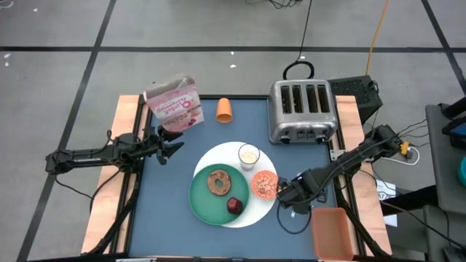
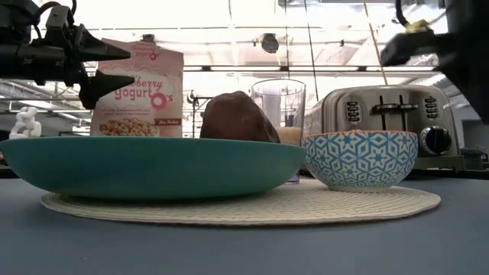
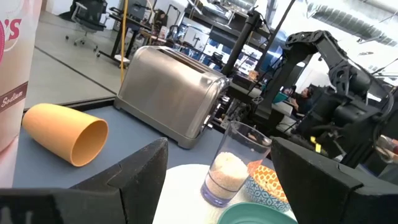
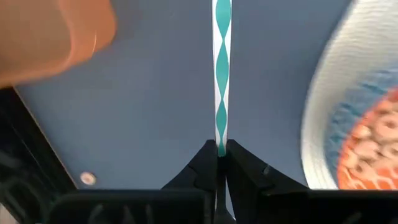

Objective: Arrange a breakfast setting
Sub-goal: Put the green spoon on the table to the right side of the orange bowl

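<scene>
Blue tabletop, wood side rails, grey tiled floor.

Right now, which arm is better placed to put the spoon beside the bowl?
The right. Its hand is already shut on the spoon's patterned handle, close beside the bowl. The left hand hangs open and apart, near the cereal box.

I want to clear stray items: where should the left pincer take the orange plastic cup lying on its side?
Probably grip the orange plastic cup mid-body, across its round wall, coming down from above. It lies on its side with its mouth sideways, so no rim faces up.
</scene>
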### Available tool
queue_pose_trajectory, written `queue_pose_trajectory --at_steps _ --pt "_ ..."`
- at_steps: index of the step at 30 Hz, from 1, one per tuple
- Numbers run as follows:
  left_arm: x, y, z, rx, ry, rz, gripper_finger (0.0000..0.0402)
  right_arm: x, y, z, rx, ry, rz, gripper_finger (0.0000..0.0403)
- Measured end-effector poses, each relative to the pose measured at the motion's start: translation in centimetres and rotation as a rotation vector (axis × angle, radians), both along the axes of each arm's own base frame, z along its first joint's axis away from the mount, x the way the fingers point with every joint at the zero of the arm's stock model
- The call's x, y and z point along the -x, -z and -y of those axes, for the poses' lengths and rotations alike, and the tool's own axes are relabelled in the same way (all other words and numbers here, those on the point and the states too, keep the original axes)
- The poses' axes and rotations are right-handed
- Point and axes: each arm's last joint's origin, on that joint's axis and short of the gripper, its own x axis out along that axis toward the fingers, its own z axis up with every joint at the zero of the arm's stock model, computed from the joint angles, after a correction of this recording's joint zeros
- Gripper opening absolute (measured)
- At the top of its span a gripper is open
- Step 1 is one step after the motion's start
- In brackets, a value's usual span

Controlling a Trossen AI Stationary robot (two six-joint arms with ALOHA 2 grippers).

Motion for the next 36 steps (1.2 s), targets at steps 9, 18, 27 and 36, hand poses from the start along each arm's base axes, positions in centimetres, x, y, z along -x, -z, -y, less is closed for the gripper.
queue_pose_trajectory --at_steps 9,18,27,36 --pt "0.0 0.0 0.0 -0.003 -0.001 -0.001 0.0287 0.3 2.8 1.3 0.077 -0.189 0.034 0.0019" --pt "0.0 0.0 0.0 -0.003 -0.001 0.000 0.0287 -1.2 3.1 2.7 0.048 -0.237 0.109 0.0019" --pt "0.0 0.0 0.0 -0.003 -0.001 -0.001 0.0287 -2.0 3.1 4.6 0.039 -0.263 0.113 0.0020" --pt "0.0 0.0 0.0 -0.003 -0.001 -0.001 0.0287 -3.3 4.0 5.1 -0.089 -0.215 0.136 0.0020"
